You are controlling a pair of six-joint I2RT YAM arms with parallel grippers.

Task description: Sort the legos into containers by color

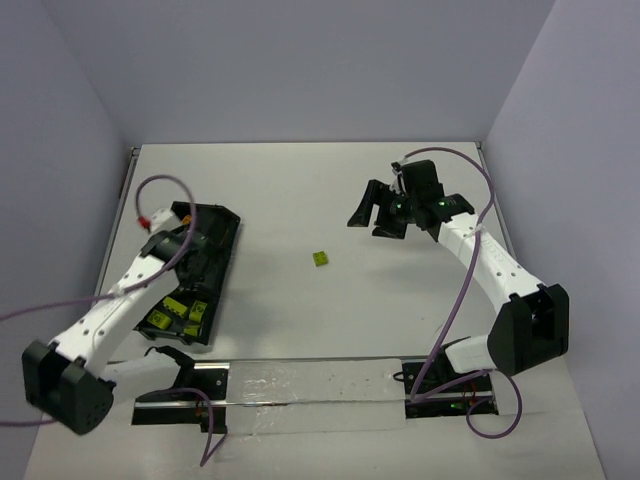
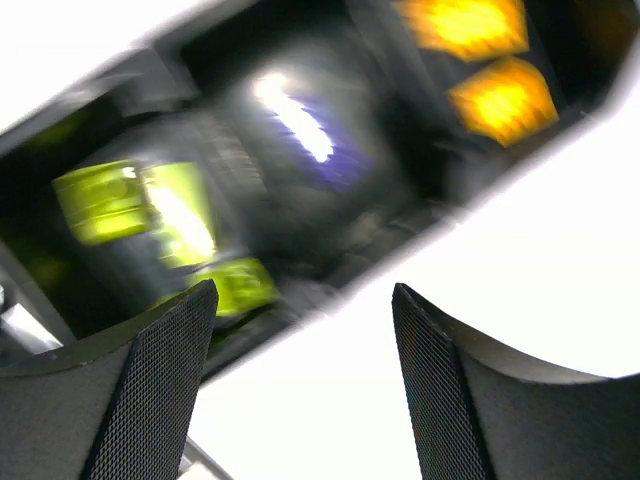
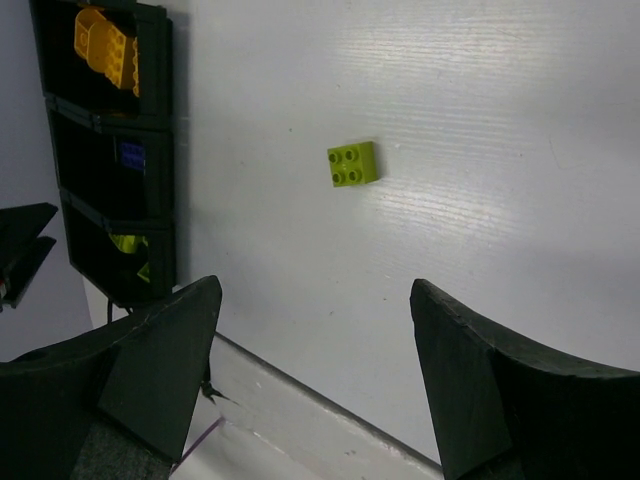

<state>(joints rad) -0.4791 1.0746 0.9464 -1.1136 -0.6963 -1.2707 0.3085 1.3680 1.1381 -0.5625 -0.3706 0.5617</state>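
One lime-green lego (image 1: 320, 258) lies alone on the white table, also seen in the right wrist view (image 3: 353, 164). The long black tray (image 1: 222, 218) lies at the left. Its compartments hold orange-yellow legos (image 3: 103, 45), a blue-purple lego (image 3: 131, 155) and lime-green legos (image 1: 175, 310). My left gripper (image 1: 195, 262) hovers over the tray's right edge, open and empty. Its view is blurred and shows lime legos (image 2: 130, 200), the blue-purple one (image 2: 310, 135) and orange ones (image 2: 500, 95). My right gripper (image 1: 372, 218) is open and empty, up and to the right of the loose lego, its jaws (image 3: 317, 295) wide apart.
Grey walls enclose the table on three sides. A metal rail (image 1: 300, 385) with the arm mounts runs along the near edge. Purple cables (image 1: 160, 185) loop from both arms.
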